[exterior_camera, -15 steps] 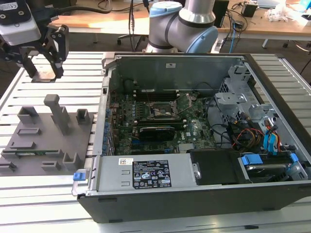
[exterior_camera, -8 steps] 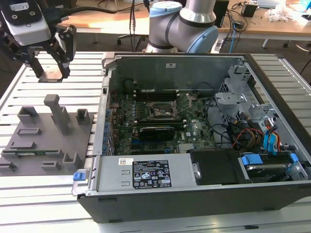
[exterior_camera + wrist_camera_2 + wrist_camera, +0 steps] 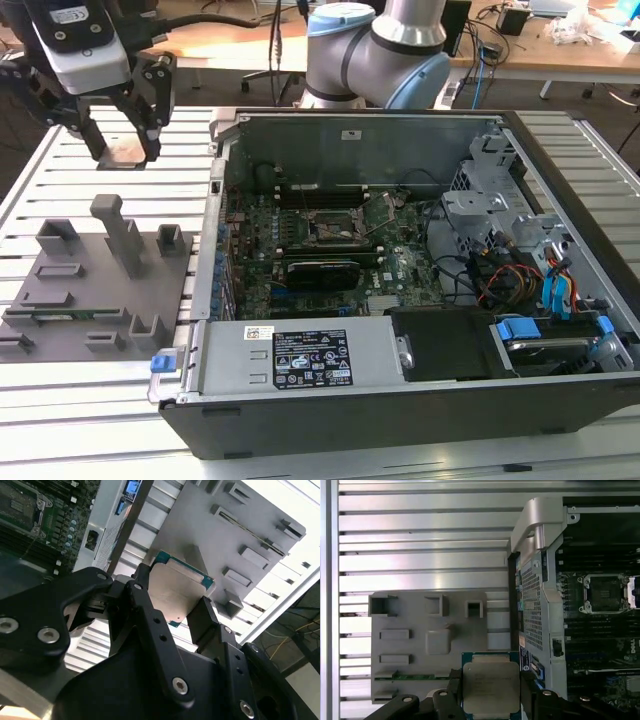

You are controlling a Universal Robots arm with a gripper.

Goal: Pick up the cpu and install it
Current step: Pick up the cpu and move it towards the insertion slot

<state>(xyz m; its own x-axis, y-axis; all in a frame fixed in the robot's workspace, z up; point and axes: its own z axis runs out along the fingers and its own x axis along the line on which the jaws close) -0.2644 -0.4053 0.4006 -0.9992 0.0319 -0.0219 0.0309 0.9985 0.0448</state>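
Exterior view first: the gripper [image 3: 122,148] hangs at the upper left of the frame above the slatted counter [image 3: 40,195], closed narrow on the cpu [image 3: 127,154], a pale flat square between its two fingers. Below it in the frame lies the grey fixture plate [image 3: 95,290]. The open computer case [image 3: 420,415] fills the exterior view's right, and the dark socket [image 3: 338,228] sits on the board inside, well apart from the gripper. The case's side wall stands between the two, so I judge the way in goes over that edge; above the board there is open room.

Second wrist view: the cpu [image 3: 180,592] lies level, metal top towards the camera, pinched on two opposite edges, with the plate [image 3: 250,525] underneath and apart.

First wrist view: the cpu [image 3: 491,687] is nearly square, so no long axis matters. The socket [image 3: 604,594] lies beyond the case wall [image 3: 540,605], lid open.
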